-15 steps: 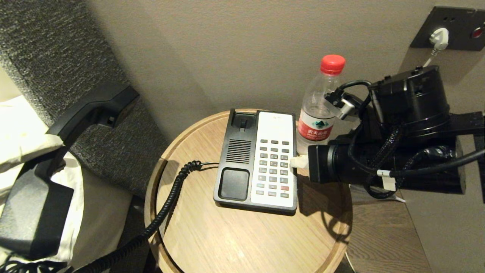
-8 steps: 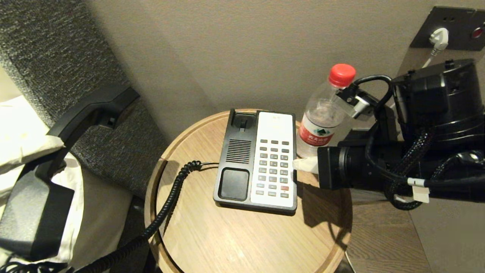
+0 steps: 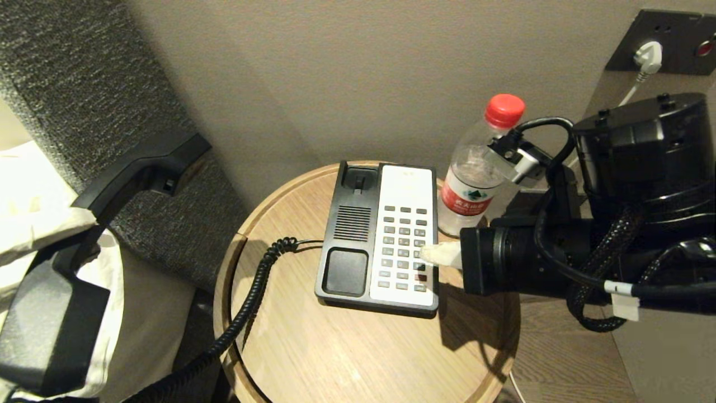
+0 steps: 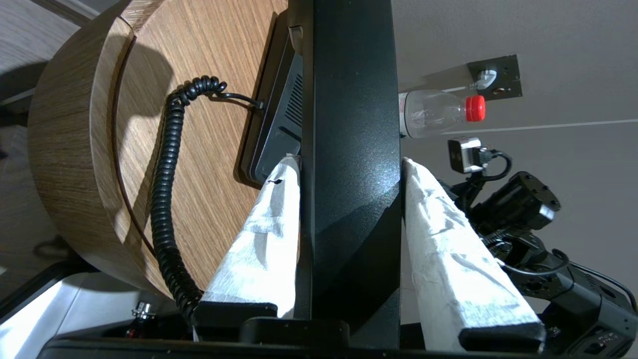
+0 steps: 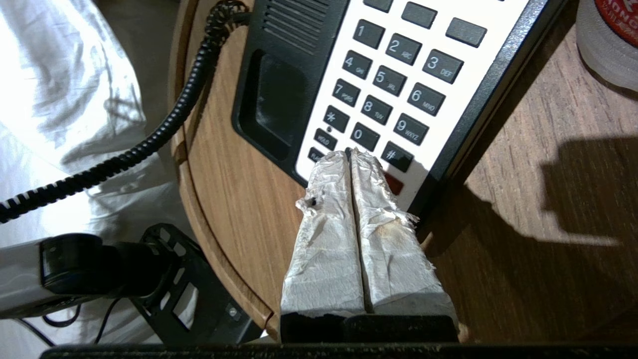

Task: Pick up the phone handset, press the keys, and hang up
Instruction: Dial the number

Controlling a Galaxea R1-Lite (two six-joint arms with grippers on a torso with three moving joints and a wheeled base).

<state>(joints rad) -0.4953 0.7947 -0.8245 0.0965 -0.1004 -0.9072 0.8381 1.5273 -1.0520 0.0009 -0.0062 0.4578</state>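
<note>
1. The round wooden table [image 3: 358, 352] stands against the beige wall, with a dark upholstered panel and white bedding on its left side.
2. The right arm [image 3: 615, 235] comes in from the right, almost level, above the right edge of the table.
3. The phone handset [image 3: 134, 173] is off its cradle. It is held in the air at the left, well apart from the table, in front of the upholstered panel, and it stands tilted with one end higher and farther.
4. The left gripper [image 4: 349, 169] holds the handset. Its two white-wrapped fingers [image 4: 264, 239] are clamped on the two sides of the black receiver.
5. The phone base [image 3: 377, 235] lies flat in the far middle part of the table. Its black cradle side is at the left and its white keypad [image 5: 394, 85] is at the right.
6. The coiled cord [image 3: 240, 319] goes from the left side of the base, over the near left edge of the table, and down.
7. The water bottle [image 3: 475, 173] with a red cap stands upright just beside the far right corner of the base.
8. The right gripper [image 5: 351, 154] has its wrapped fingers pressed together. The tips are over the lowest rows of the keypad, near the 0 key; I cannot tell if they touch a key.
</note>
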